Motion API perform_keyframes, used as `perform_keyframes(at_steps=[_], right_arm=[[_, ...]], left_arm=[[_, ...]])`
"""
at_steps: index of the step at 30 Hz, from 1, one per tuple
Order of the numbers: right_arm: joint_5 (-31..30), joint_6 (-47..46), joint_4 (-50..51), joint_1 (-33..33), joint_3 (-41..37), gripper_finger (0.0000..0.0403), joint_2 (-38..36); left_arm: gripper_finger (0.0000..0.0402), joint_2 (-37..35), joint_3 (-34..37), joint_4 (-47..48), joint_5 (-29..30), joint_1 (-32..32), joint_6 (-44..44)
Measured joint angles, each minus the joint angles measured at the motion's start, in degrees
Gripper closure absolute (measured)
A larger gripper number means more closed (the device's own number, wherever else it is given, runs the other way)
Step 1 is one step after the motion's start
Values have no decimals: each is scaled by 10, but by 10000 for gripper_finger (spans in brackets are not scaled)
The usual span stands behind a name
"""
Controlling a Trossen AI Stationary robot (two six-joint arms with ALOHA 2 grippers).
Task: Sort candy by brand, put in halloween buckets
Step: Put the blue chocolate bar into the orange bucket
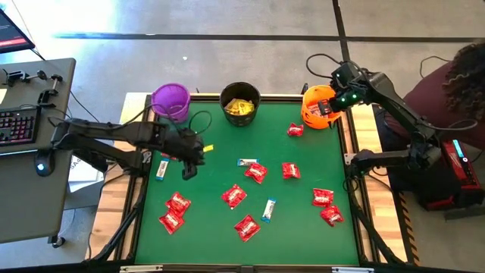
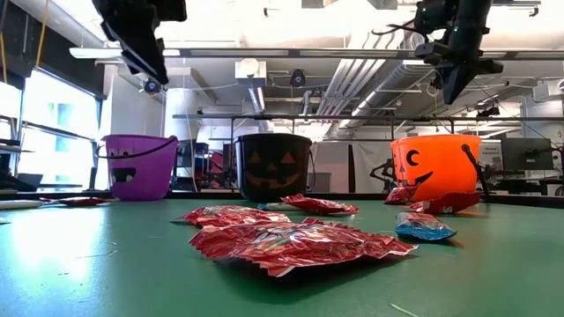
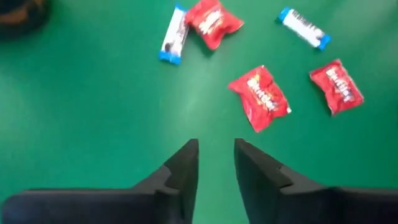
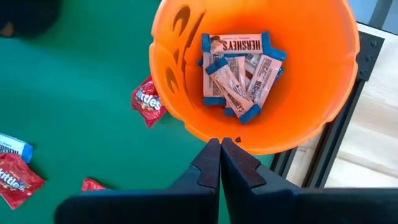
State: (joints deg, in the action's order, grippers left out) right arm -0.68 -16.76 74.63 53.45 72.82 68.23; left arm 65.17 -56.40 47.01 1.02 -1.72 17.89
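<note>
Three buckets stand along the table's far edge: purple [image 1: 170, 99], black [image 1: 240, 101] holding yellow packets, and orange [image 1: 317, 107]. In the right wrist view, white-and-blue bars [image 4: 239, 68] lie inside the orange bucket [image 4: 186, 118]. Several red packets [image 1: 233, 196] and three white-and-blue bars [image 1: 268, 209] lie scattered on the green table top. My left gripper [image 1: 188, 161] [image 3: 216, 149] hovers open above bare table, on the left near the purple bucket, with nothing between its fingers. My right gripper [image 1: 338, 101] [image 4: 220, 146] is shut and empty, raised above the orange bucket's rim.
A red packet [image 1: 295, 130] lies just in front of the orange bucket. A small yellow piece [image 1: 208, 148] is part of my left gripper. A desk with a keyboard [image 1: 17, 125] stands left of the table. A person [image 1: 447, 83] sits beyond the right edge.
</note>
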Motion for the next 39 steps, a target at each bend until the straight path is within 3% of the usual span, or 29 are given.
perform_keyframes(at_steps=[5, 10, 16, 22, 28, 36, 39], right_arm=[[3, 16, -11, 0, 0, 403, 0], [6, 25, -17, -7, 0, 403, 0], [11, 33, -21, -25, 0, 403, 0], [11, 37, -21, -37, 0, 403, 0], [11, 54, -21, -37, 0, 403, 0], [11, 79, -21, -37, 0, 403, 0], [11, 83, -21, -37, 0, 403, 0]], left_arm=[[268, 46, 0, -15, 64, -26, 16], [242, 108, 0, -85, 70, -19, 20], [231, 142, 0, -169, 65, -6, -46], [231, 201, 0, -250, 22, 19, -101], [230, 269, 0, -330, 0, 37, -111], [190, 330, 0, -352, -4, 37, -137], [176, 345, 0, -368, 22, 37, -146]])
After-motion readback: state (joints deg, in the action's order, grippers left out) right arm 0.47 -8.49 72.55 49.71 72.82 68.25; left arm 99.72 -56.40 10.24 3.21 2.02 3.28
